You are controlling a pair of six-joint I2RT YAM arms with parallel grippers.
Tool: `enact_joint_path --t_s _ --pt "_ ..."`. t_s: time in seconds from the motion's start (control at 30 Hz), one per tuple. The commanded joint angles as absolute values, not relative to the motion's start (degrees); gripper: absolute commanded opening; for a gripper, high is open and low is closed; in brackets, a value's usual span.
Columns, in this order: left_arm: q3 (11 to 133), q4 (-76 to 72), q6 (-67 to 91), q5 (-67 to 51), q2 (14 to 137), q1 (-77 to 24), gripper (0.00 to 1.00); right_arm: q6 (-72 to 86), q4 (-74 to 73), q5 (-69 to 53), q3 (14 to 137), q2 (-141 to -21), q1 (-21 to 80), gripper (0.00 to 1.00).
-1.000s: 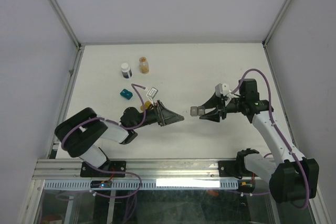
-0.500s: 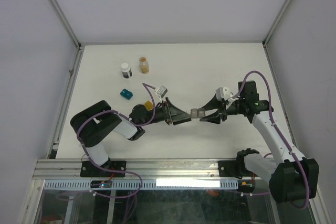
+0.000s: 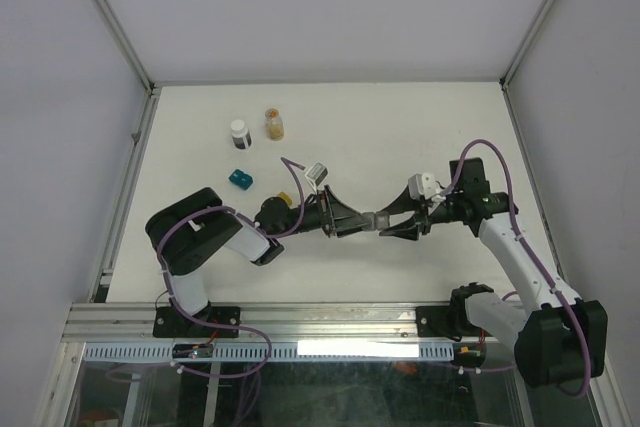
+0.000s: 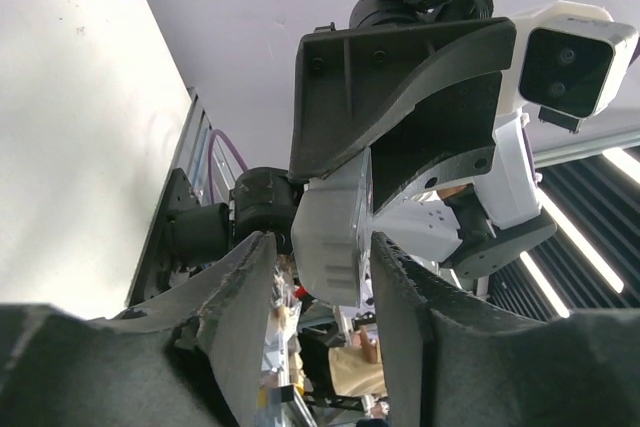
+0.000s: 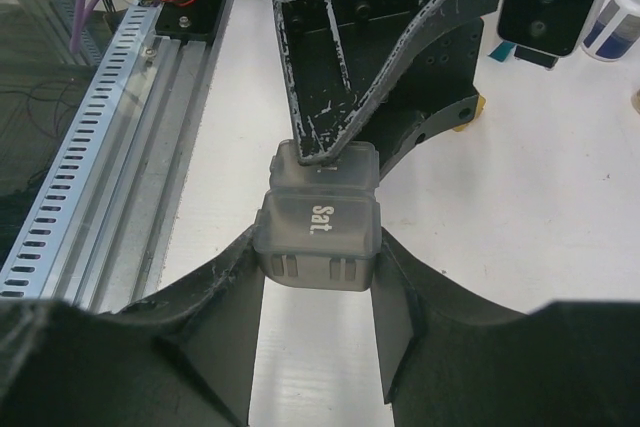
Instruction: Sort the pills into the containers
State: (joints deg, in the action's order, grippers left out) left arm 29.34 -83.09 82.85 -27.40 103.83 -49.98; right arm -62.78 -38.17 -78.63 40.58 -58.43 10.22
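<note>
**A:** Where is the gray pill box (image 5: 318,222)?

**B:** In the air over the middle of the tabletop (image 3: 400,127), nearer its near edge. The right pincer (image 5: 318,259) is clamped on one cell, the one whose lid reads "Sat." in white.

**A:** And the left pincer (image 4: 320,249)?

**B:** Part open, with a finger on either side of the other cell. One finger touches and a sliver of gap shows at the other, so no grip yet.

**A:** Which step, then?

**B:** I'd judge it is passing the box across, before any pill goes in. Next the left must close squarely on its cell, then take the box as the right lets go.

**A:** How will it handle?

**B:** It is frosted, see-through gray plastic, smooth with rounded corners, so likely slippery. The fingers are matte black, scuffed white. The teal box (image 3: 239,179) and two capped vials (image 3: 239,132) sit in the tabletop's left half, toward the far edge.
</note>
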Motion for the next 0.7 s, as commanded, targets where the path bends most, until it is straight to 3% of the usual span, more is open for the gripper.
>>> enact_joint_path --t_s 0.0,0.27,0.3,0.53,0.67 --pt "31.3 -95.93 84.15 -27.19 104.3 -50.85 0.4 -66.52 -39.01 -78.73 40.37 -57.32 11.27 0.32" --pt "31.7 -96.74 84.28 -28.46 105.38 -50.89 0.0 -67.89 -40.2 -78.23 40.33 -57.3 11.78 0.37" --pt "31.61 -96.91 83.98 -28.47 105.38 -50.89 0.0 -67.94 -40.58 -78.19 40.48 -57.3 11.78 0.41" --pt "27.21 -93.65 79.27 -24.29 103.79 -50.85 0.0 -66.38 -46.1 -72.89 44.58 -55.97 11.7 0.98" --pt "25.0 -87.37 75.89 -19.81 100.93 -51.1 0.0 -63.89 -45.23 -69.34 44.74 -54.38 11.76 0.99"
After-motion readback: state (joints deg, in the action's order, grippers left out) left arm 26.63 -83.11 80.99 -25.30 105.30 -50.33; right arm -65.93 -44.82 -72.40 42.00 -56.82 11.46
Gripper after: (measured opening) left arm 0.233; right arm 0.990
